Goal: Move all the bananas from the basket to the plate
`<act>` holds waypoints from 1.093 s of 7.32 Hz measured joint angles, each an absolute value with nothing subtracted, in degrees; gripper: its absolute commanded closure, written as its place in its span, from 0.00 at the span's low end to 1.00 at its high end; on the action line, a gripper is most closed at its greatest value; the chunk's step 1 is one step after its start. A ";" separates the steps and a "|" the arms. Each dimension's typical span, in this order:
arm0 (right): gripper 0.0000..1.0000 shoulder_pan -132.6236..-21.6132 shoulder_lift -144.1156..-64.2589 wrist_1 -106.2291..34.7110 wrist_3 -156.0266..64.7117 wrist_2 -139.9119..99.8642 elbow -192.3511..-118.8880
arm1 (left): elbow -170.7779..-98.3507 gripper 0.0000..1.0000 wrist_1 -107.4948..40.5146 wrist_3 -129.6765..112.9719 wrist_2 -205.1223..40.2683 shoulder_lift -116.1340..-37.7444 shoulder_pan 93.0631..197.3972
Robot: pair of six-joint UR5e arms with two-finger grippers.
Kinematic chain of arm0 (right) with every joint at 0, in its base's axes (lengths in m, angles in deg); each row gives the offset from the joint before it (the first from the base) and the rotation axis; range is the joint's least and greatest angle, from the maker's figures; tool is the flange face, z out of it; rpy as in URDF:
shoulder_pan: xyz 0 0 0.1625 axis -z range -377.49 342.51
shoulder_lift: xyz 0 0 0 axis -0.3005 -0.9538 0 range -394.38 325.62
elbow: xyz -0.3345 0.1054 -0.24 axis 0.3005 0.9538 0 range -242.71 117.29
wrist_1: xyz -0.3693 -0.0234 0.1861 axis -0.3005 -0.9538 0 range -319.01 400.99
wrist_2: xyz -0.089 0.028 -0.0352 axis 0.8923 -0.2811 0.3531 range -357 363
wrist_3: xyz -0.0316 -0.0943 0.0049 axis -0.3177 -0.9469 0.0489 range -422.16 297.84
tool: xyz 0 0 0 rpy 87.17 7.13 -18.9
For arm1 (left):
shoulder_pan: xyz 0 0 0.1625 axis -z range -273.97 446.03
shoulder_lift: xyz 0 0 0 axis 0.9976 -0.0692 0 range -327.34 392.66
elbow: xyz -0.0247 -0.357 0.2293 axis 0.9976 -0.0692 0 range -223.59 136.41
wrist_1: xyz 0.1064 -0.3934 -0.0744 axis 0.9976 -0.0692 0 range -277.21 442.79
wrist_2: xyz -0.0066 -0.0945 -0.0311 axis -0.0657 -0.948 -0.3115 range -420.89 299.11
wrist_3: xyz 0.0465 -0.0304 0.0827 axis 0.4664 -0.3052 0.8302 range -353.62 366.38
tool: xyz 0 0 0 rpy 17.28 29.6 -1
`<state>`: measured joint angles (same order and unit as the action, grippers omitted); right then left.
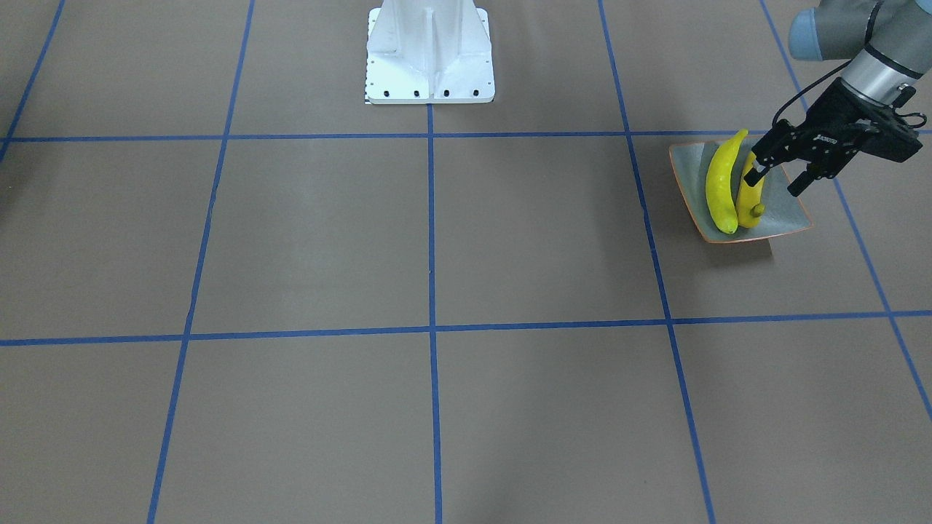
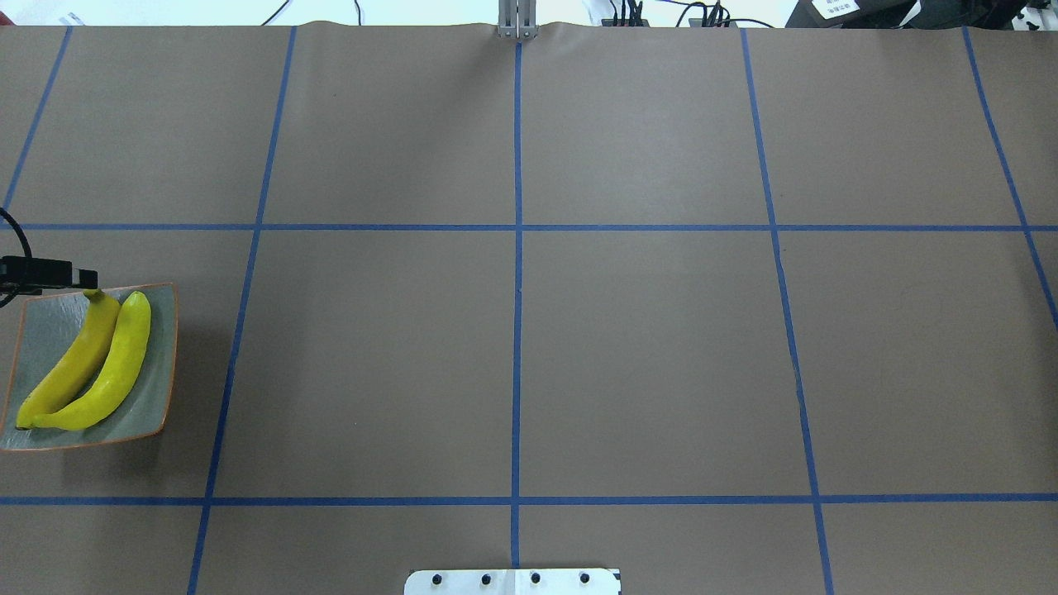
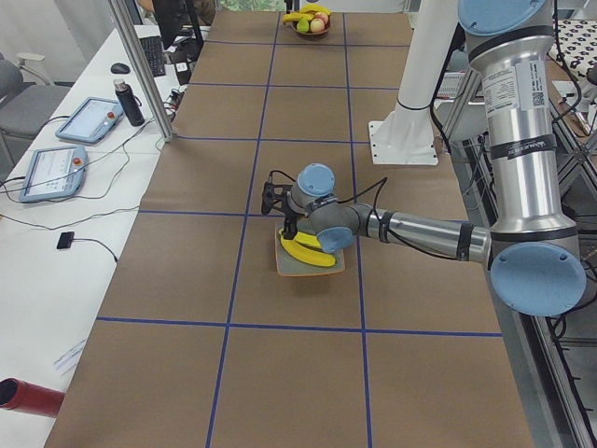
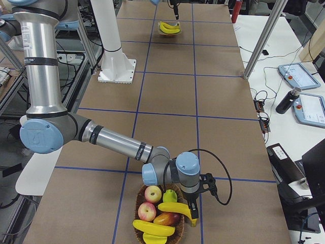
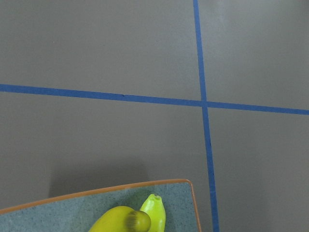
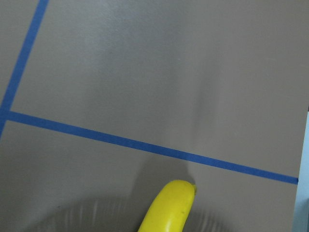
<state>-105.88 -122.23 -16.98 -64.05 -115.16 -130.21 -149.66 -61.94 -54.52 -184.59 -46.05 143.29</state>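
The grey-green plate (image 1: 788,212) with its orange rim holds two yellow bananas side by side, a brighter one (image 1: 721,185) and a darker one (image 1: 750,200). My left gripper (image 1: 776,182) hangs open just above the darker banana's end, nothing held between its fingers. From overhead the plate (image 2: 159,364) and both bananas (image 2: 107,364) sit at the far left edge. The basket (image 4: 138,203) lies at the table's other end with more bananas (image 4: 175,207) among other fruit. My right gripper (image 4: 192,209) hovers over one banana (image 6: 169,208); it is open.
Two red apples (image 4: 152,194), a mango and a green fruit share the basket. The white robot base (image 1: 429,54) stands mid-table. Tablets, a bottle and cables lie on the side bench (image 3: 65,149). Blue tape lines grid the brown table.
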 measured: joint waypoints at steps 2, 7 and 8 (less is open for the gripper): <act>0.03 -103.69 -123.60 -13.50 -59.63 -112.67 -128.98 | -149.60 0.00 -61.89 -54.51 -184.56 -46.51 143.23; 1.00 -102.12 -127.32 -8.53 -58.03 -110.46 -128.75 | -149.49 0.00 -61.73 -54.44 -184.56 -47.38 143.17; 1.00 -102.08 -127.32 -8.45 -57.97 -110.41 -128.92 | -149.50 0.00 -61.74 -54.44 -184.55 -47.39 143.17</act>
<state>-102.08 -127.32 -8.45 -57.97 -110.41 -128.92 -149.50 -61.74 -54.44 -184.55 -47.39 143.17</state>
